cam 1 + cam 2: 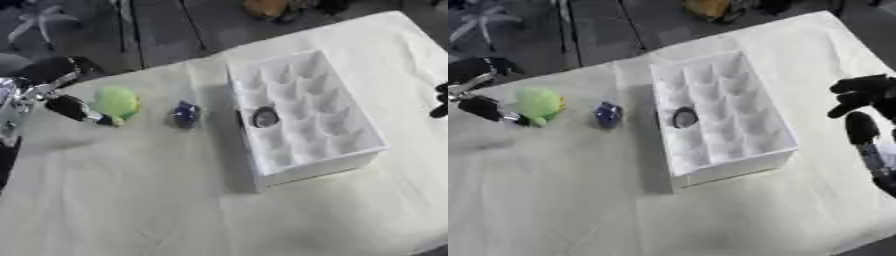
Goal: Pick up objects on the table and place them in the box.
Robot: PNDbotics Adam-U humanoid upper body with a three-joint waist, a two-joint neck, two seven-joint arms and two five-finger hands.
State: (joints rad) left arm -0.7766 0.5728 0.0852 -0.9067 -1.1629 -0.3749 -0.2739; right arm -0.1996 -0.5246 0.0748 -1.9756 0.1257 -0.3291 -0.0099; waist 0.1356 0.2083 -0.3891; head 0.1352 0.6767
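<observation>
Meanwhile left hand (83,111) touches green toy (116,103); right hand (866,102) hovers.

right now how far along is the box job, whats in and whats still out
One small dark round object already sits in a compartment of the white box. The left hand is at the green toy, fingers beside it; whether it grips is unclear. The small blue object lies untouched on the table, left of the box. The right hand waits idle at the right.
</observation>
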